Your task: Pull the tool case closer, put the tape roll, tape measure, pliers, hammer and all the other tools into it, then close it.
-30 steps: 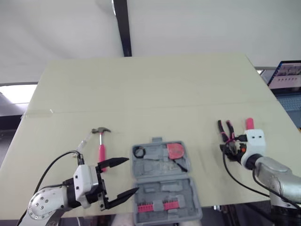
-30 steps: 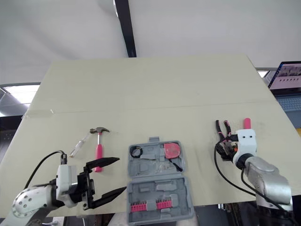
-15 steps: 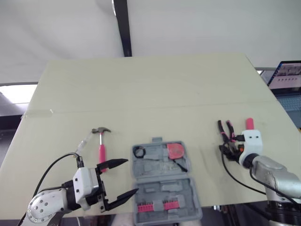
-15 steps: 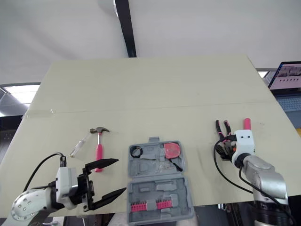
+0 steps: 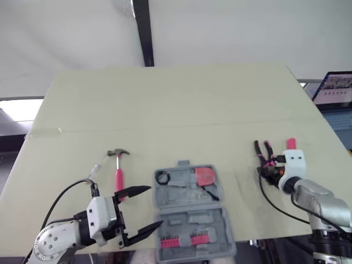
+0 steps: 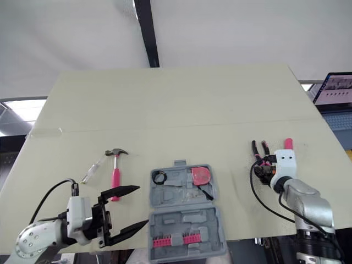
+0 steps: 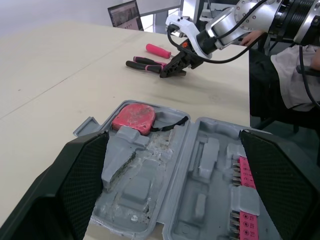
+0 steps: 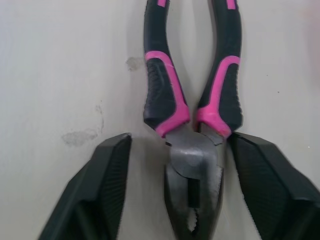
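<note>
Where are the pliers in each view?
Left eye view: pliers on the table's right side, beyond the right gripper.
Right eye view: pliers, same place.
Left wrist view: pliers beyond the tool case.
Right wrist view: pliers between the open fingers.
Shared landmark: the right gripper at their head.

Bright, even, diffuse light from above, with soft, faint shadows.
</note>
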{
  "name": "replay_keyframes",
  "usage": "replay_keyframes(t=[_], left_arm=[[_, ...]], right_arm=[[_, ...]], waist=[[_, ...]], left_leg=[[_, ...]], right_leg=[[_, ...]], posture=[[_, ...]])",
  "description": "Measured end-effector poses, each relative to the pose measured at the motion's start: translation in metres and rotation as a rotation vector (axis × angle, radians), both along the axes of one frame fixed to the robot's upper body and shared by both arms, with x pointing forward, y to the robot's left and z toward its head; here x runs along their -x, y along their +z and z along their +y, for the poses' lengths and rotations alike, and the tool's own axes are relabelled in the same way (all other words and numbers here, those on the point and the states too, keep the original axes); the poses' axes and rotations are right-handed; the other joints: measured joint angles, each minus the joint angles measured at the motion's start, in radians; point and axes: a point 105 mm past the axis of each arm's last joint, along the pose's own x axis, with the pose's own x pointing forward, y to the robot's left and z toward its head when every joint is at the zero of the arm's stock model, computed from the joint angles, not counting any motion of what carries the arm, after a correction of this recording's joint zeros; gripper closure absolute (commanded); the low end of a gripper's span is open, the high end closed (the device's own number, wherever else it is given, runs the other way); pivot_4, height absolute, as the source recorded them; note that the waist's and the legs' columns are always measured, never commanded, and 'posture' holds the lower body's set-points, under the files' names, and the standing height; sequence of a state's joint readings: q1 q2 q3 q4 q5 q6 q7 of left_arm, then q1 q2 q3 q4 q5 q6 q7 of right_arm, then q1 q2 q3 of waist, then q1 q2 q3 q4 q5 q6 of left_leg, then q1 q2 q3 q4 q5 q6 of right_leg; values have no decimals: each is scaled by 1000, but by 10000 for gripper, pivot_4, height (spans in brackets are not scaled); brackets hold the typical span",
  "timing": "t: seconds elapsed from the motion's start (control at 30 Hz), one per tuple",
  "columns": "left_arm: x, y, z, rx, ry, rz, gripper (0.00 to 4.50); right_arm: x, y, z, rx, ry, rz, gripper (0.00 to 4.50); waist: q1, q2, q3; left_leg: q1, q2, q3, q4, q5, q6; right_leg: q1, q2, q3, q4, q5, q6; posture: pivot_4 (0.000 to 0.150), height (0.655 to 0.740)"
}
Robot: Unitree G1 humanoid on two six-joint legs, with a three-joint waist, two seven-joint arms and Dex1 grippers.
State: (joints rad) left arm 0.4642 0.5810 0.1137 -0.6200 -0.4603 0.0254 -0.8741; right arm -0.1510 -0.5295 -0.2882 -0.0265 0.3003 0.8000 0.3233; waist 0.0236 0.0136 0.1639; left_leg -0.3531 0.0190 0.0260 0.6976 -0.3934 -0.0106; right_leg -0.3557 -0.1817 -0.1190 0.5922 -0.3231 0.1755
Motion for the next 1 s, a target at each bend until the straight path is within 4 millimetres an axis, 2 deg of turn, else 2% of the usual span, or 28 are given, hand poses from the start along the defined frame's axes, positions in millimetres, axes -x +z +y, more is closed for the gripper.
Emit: replay_keyframes(t=[0.03,0.07,0.3,0.4,0.47,0.57,0.77,1.0], left_arm=[[0,-1,0,1,0,2,0],[0,-1,0,2,-1,1,0],[0,0,-1,4,-6,-8,0],[-2,0,2,8,11,-10,0],[-3,2,9,1,35,-16,0],[-6,2,21,-17,70,-13,0],[-2,3,37,-32,122,-2,0],[9,-2,48,-45,174,27,0]], right_arm=[[0,0,1,-2,2,0,33266],[0,0,1,-2,2,-1,35452],[1,0,1,5,13,-5,35369],[5,5,1,37,93,26,35369],[8,13,7,72,208,70,35369],[13,33,27,125,420,101,35369],[29,85,81,273,907,159,35369],[50,103,144,390,1302,212,35369]], waist=[[0,0,0],[0,0,0],[1,0,0],[-1,1,1],[-2,3,2],[-7,4,2],[-10,3,3],[-10,-2,6]], left_leg=[[0,0,0,0,0,0],[0,0,0,0,0,0],[0,0,0,0,0,0],[-1,0,0,0,0,0],[-1,0,0,0,0,0],[-1,1,0,-1,0,0],[-1,1,0,-2,0,0],[-2,1,-1,0,0,0]], right_leg=[[0,0,0,0,0,0],[0,0,0,0,0,0],[0,0,0,0,0,0],[0,0,0,-1,0,0],[-1,0,0,-1,0,0],[-2,0,0,-1,0,0],[-2,0,0,-3,0,0],[-2,0,-1,-2,0,0]], posture=[[1500,7400],[1500,7400],[1500,7400],[1500,7400],[1500,7400],[1500,7400],[1500,7400],[1500,7400]])
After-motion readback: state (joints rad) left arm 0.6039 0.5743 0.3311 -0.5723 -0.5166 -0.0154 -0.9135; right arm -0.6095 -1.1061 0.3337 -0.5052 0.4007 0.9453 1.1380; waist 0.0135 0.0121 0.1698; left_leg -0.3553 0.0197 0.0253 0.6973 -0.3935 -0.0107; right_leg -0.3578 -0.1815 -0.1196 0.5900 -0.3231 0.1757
